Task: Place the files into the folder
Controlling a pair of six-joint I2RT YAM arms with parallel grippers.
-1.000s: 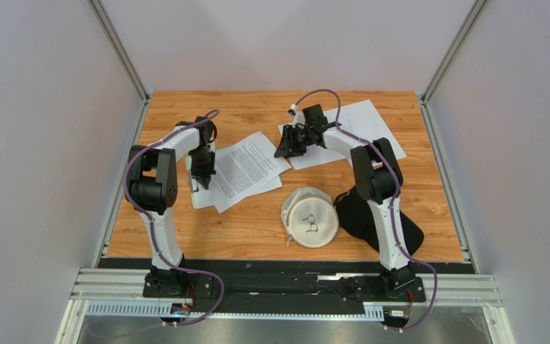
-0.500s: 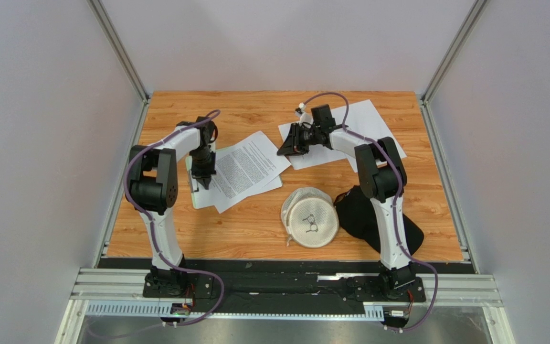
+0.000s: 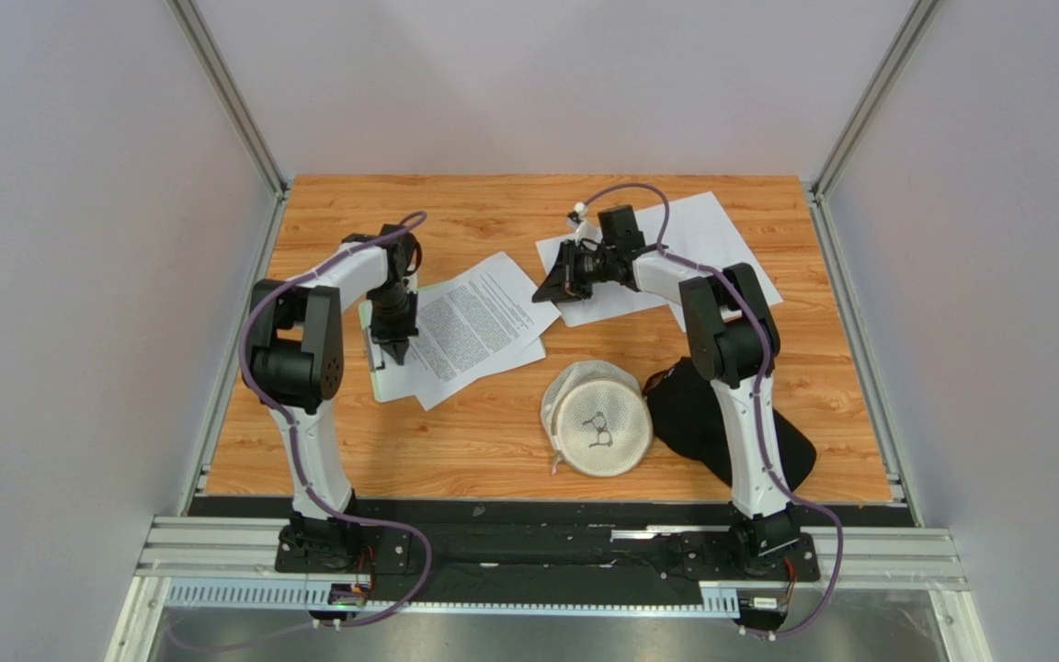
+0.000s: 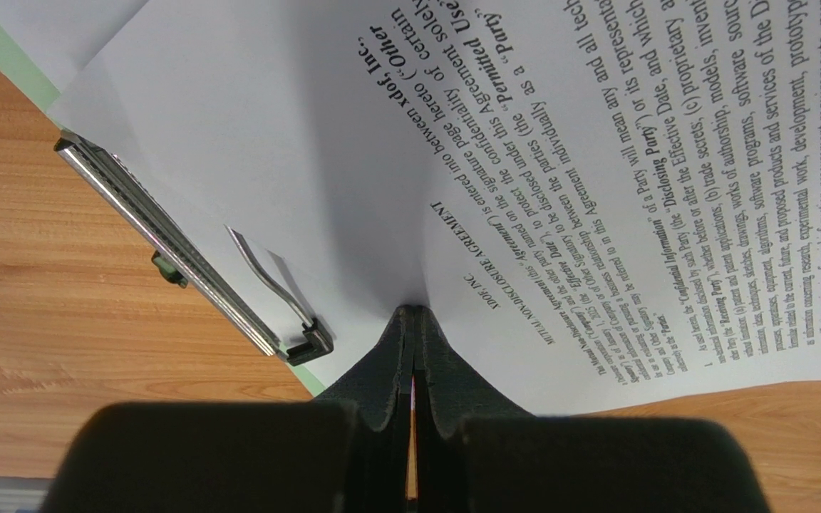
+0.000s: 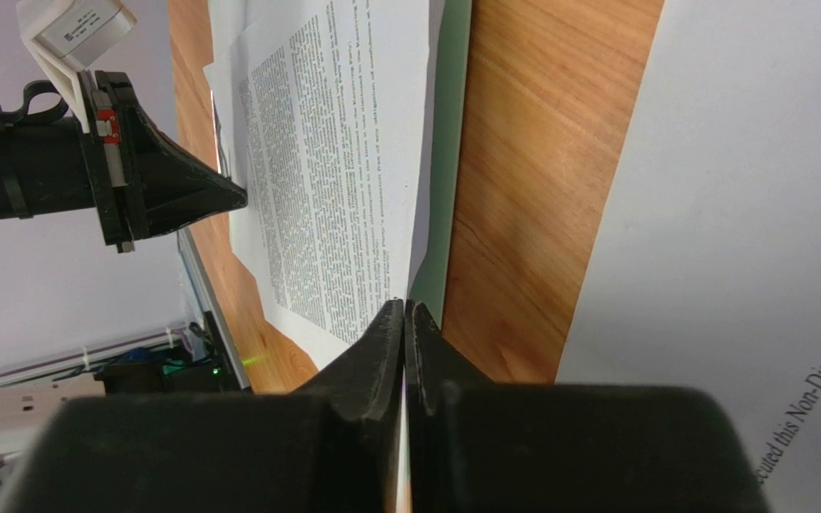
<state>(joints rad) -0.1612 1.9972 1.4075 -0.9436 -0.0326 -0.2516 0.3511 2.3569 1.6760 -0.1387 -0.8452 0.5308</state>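
- Wooden table (image 3: 494, 428), grey walls around it.
- Printed files (image 3: 473, 324) lie across the green folder (image 4: 13, 64), left of centre; further sheets (image 3: 694, 235) far right.
- left gripper (image 4: 413, 321): jaws closed, tips on top printed sheet, near clip (image 4: 185, 267).
- right gripper (image 5: 402, 312): jaws at a slit by top printed sheet's edge; pinch unclear.

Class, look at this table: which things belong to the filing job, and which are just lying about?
Belong to the job: printed sheets on the left, more sheets at the back right, green clipboard under the left ones, its metal clip.
Just lying about: cream cloth pouch, black cloth beside it.
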